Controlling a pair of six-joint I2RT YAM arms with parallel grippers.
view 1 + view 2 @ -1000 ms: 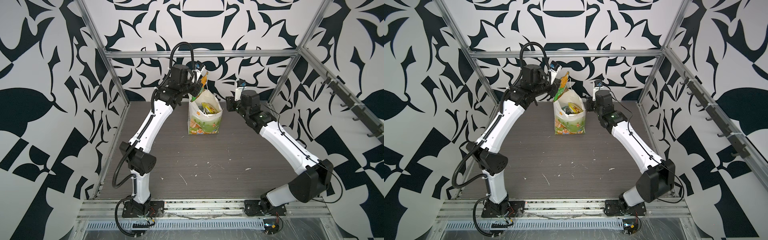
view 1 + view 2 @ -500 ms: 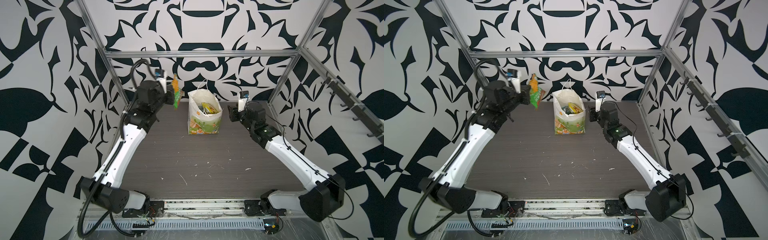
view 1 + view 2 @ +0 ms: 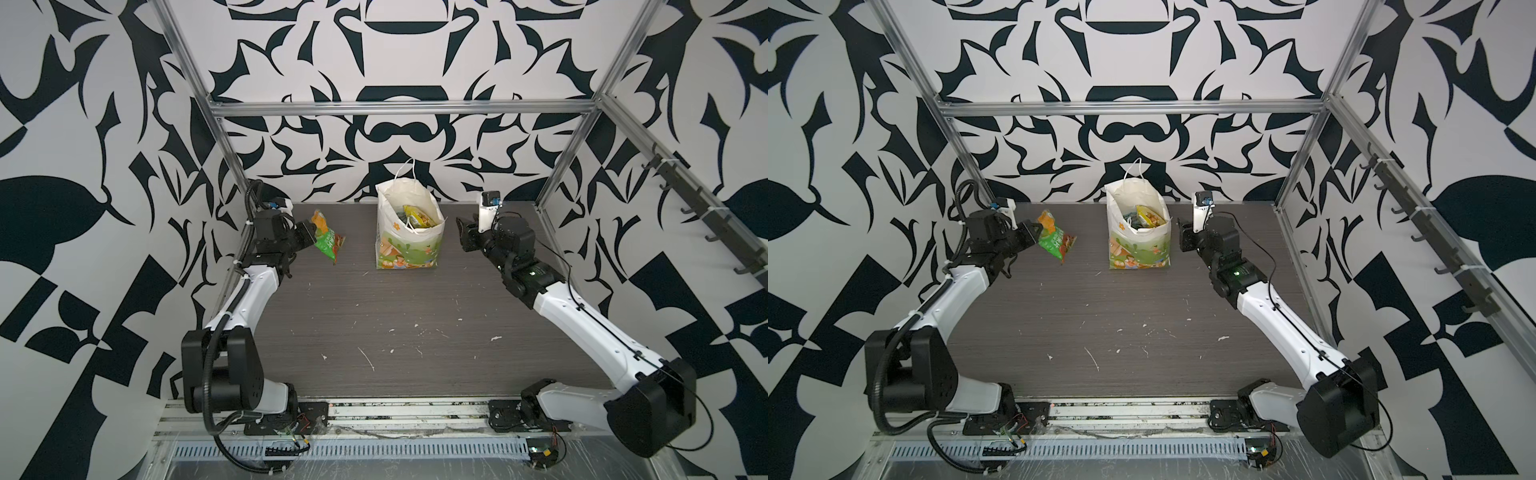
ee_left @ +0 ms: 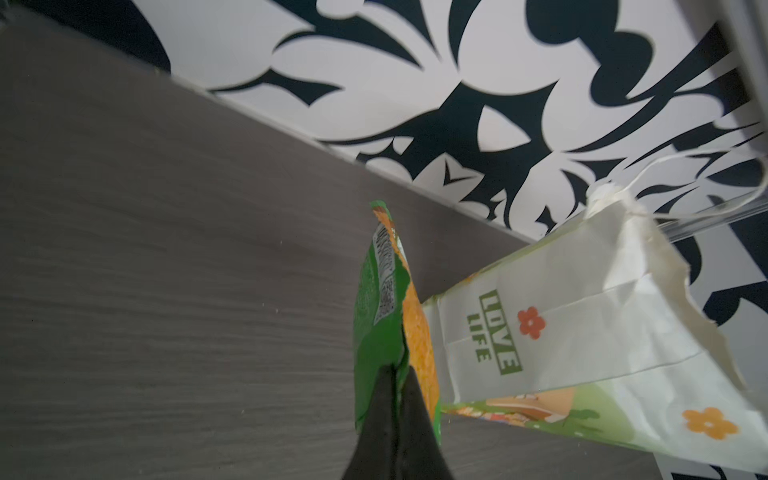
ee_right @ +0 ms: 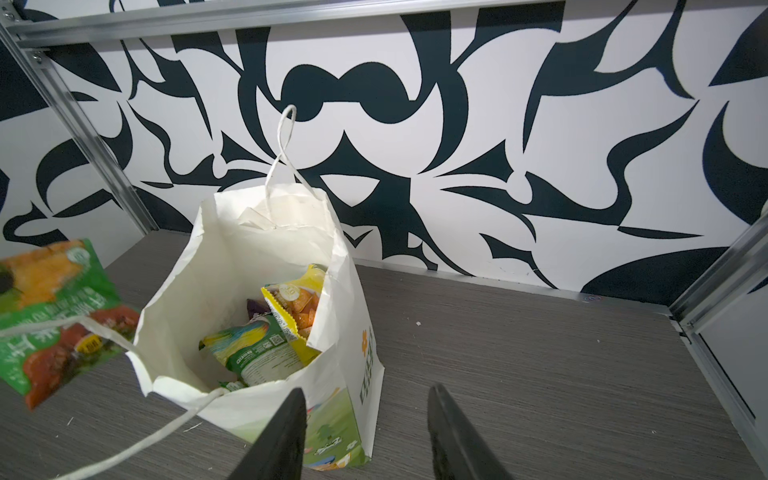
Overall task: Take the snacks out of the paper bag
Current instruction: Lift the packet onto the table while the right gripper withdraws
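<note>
The paper bag (image 3: 409,232) stands upright at the far middle of the dark wood-grain tabletop (image 3: 374,324), close to the patterned back wall (image 3: 399,137), with its mouth open. Most of the snacks (image 5: 266,332) lie inside it, low between the tall white walls. A green and yellow packet is on top, a yellow packet (image 5: 295,299) leans against the right wall, and a bit of purple (image 5: 254,307) shows behind them. One cord handle (image 5: 286,137) stands up from the far rim. The second cord (image 5: 166,432) droops loose from the rim.

To the left of the bag and well clear of it, the left gripper (image 4: 398,376) is pinched tight on the edge of a green and orange packet (image 3: 328,241). The packet hangs from it over the far left of the table. The packet's lower corner is clear of the wood.

The right gripper (image 5: 365,399) sits just right of the bag, pointing at it, with a narrow gap showing between them in both top views. Its jaws stand apart with nothing between them.

Small white flecks (image 3: 368,359) are scattered over the near half of the tabletop. Nothing else lies on the tabletop between the arms and the bag.
</note>
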